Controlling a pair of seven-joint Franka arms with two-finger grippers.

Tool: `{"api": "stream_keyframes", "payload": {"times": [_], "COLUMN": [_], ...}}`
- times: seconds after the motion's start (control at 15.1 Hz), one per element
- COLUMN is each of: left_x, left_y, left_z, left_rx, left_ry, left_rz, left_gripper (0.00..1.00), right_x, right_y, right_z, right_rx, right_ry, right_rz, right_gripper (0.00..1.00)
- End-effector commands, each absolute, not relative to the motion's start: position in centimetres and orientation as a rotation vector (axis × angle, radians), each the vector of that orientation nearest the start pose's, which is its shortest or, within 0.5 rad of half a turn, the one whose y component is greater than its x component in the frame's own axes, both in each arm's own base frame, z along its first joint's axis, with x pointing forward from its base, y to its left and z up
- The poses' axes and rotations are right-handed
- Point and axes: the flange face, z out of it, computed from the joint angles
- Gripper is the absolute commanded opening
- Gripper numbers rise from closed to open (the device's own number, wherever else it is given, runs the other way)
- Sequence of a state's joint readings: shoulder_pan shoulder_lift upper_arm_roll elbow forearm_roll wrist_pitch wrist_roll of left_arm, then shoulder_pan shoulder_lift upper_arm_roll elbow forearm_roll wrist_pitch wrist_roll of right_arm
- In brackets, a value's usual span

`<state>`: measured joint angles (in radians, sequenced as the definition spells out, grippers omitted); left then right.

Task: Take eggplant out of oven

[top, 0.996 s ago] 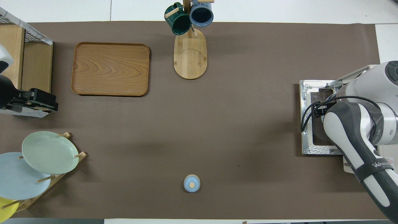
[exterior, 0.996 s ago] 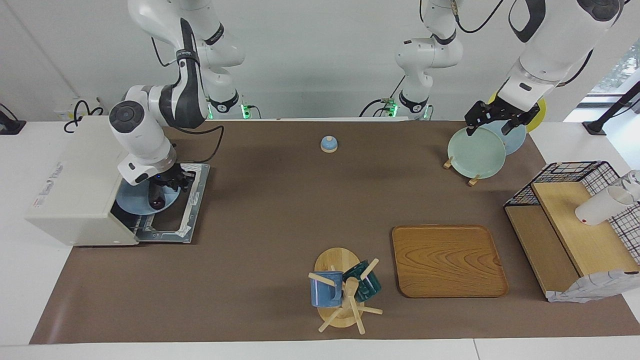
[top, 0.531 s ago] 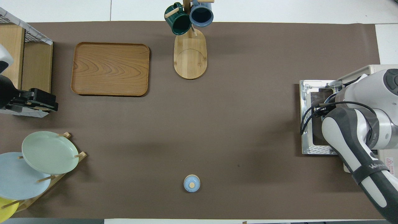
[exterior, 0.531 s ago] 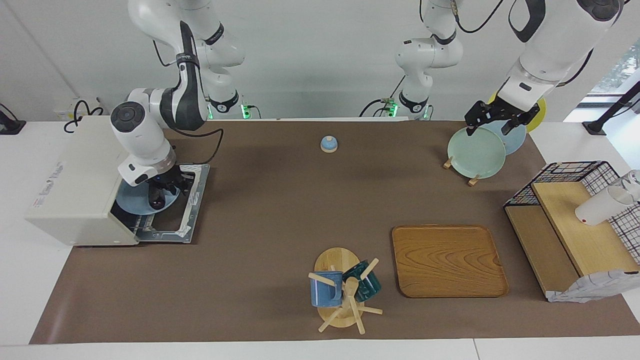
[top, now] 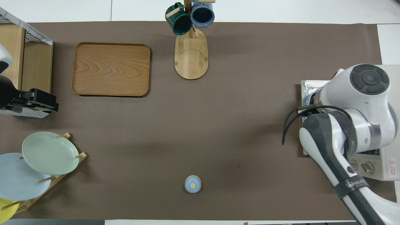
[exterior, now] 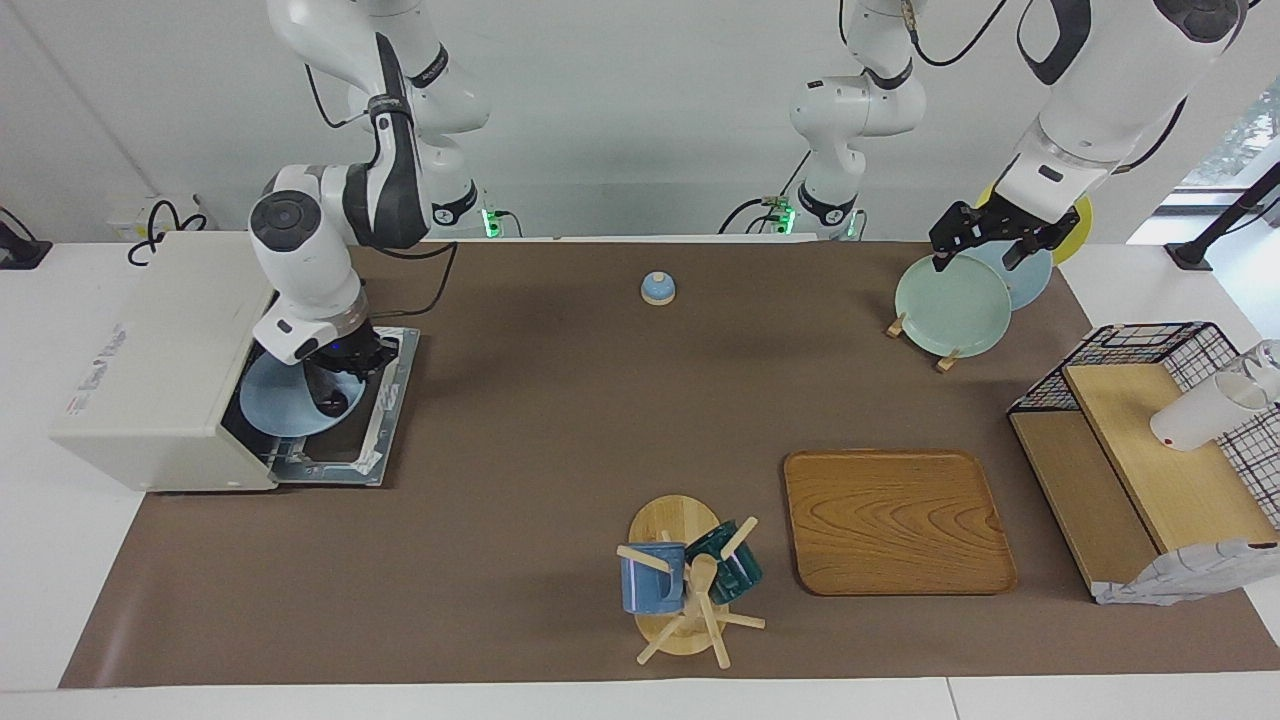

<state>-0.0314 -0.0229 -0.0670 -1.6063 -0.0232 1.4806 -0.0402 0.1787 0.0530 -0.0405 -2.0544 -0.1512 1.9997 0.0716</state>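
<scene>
The right hand [exterior: 335, 372] is seen at the mouth of the oven [exterior: 150, 370], over the open door [exterior: 388, 395]. In the facing view the oven sits at nine o'clock on the desk [exterior: 560, 420]. A dark shape just under the hand is taken to be the eggplant [exterior: 326, 398]. It is over a blue plate [exterior: 268, 405] that sticks out of the oven. Whether the hand is spread or pinching the eggplant cannot be told.

The step in hand is judged to be lifting the eggplant out. It should be held near its middle, so it does not tip. It is shiny, so it may slip if it is held too softly. It should be brought out toward three o'clock, high enough that the plate and the door are not bumped.

The left hand [exterior: 988, 240] waits over a green plate [exterior: 950, 305] at two o'clock. It is wide open.

The desk is covered with a flat brown mat. A small blue lid [exterior: 657, 288] is seen at twelve o'clock. A wooden tray [exterior: 895, 520] is seen at four o'clock, with a mug stand [exterior: 680, 580] beside it at six. Much bare mat is seen in the middle, so the eggplant can be put down there.
</scene>
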Motion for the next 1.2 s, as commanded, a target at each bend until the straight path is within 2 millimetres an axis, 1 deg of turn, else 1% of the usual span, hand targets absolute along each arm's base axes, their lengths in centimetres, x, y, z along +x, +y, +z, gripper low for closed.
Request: {"api": "stream_keyframes", "payload": {"times": [0.0,0.13,0.2,0.33,0.4,0.53,0.6,0.66,0.73,0.86,0.93,1.0,1.06,1.13], "left_x": [53.0,53.0,53.0,53.0,53.0,53.0,53.0,53.0,53.0,53.0,53.0,53.0,53.0,53.0], "left_y": [-5.3,-5.3,-5.3,-5.3,-5.3,-5.3,-5.3,-5.3,-5.3,-5.3,-5.3,-5.3,-5.3,-5.3], "left_z": [61.6,61.6,61.6,61.6,61.6,61.6,61.6,61.6,61.6,61.6,61.6,61.6,61.6,61.6], "left_rx": [-3.163,-3.163,-3.163,-3.163,-3.163,-3.163,-3.163,-3.163,-3.163,-3.163,-3.163,-3.163,-3.163,-3.163], "left_ry": [0.082,0.082,0.082,0.082,0.082,0.082,0.082,0.082,0.082,0.082,0.082,0.082,0.082,0.082], "left_rz": [0.161,0.161,0.159,0.161,0.161,0.161,0.161,0.161,0.161,0.161,0.161,0.161,0.161,0.161], "left_gripper": [1.00,1.00,1.00,1.00,1.00,1.00,1.00,1.00,1.00,1.00,1.00,1.00,1.00,1.00], "right_x": [54.4,53.3,52.8,52.6,52.5,53.1,53.0,52.9,52.3,52.1,51.8,51.3,50.0,49.5], "right_y": [14.6,20.1,22.9,28.1,31.3,39.1,41.9,43.0,44.8,46.6,47.2,47.6,49.1,49.8], "right_z": [42.1,42.8,42.6,42.6,42.4,41.3,40.7,39.4,38.7,38.9,38.5,37.6,36.9,36.2], "right_rx": [-3.313,-3.318,-3.320,-3.312,-3.323,-3.353,-3.353,-3.351,-3.328,-3.229,-3.197,-3.198,-3.187,-3.182], "right_ry": [-0.259,-0.252,-0.268,-0.270,-0.265,-0.214,-0.174,-0.123,-0.140,-0.126,-0.090,-0.068,-0.095,-0.106], "right_rz": [0.127,0.074,0.071,0.051,0.057,0.065,0.037,0.045,0.011,-0.046,-0.044,-0.037,-0.038,-0.045], "right_gripper": [0.00,0.00,0.00,0.00,0.00,0.00,0.00,0.00,0.00,0.00,0.00,0.00,0.00,0.00]}}
